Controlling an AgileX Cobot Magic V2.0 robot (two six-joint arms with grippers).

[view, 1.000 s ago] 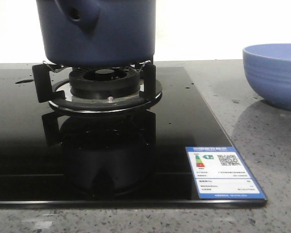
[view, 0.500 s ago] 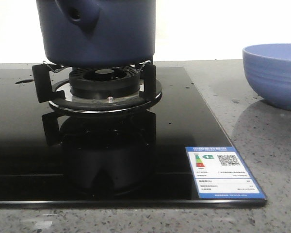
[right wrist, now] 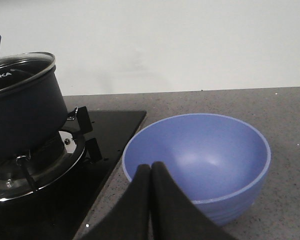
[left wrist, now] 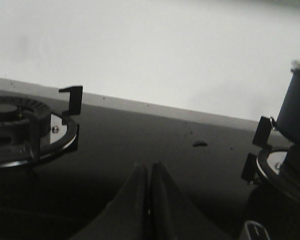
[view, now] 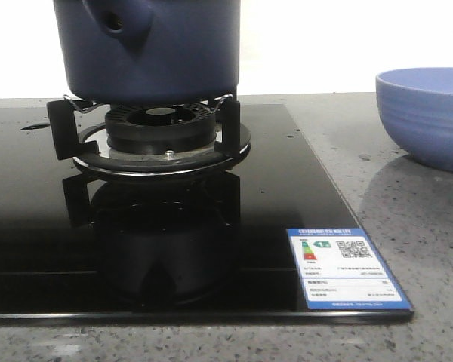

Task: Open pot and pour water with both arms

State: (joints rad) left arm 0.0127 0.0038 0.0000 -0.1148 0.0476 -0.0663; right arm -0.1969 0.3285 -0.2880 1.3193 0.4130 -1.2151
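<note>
1. Left pincer [left wrist: 149, 172]: both fingers pressed together tip to tip, nothing between them. It hangs low over the black glass cooktop [left wrist: 155, 145].
2. Ahead and to the left of the left pincer sits a second burner [left wrist: 12, 120] with a black upright grate prong [left wrist: 72, 100]; nothing stands on it.
3. A small dark spot, perhaps a water drop [left wrist: 200, 143], lies on the glass ahead of the left pincer, slightly to its right.
4. The pot [view: 147, 49], dark navy, stands on the grate of the gas burner [view: 160, 132]. From the left pincer it is well off to the right and somewhat ahead; only its edge shows in the left wrist view. Stubby tubular handle [view: 121, 23] points toward the front camera.
5. The right wrist view shows a glass lid [right wrist: 22, 70] with a metal rim seated on the pot; lettering on it is only partly readable.
6. A blue-and-white energy label [view: 340, 268] sits at the near right corner of the cooktop.
7. Right pincer [right wrist: 151, 175]: fingers shut against each other, empty. It hovers over the near rim of the light blue bowl [right wrist: 200, 160].
8. The bowl stands upright on the grey speckled tabletop [right wrist: 285, 125], just beside the cooktop's right edge, directly ahead of the right pincer. The pot is to the left of the right pincer, apart from the bowl.
</note>
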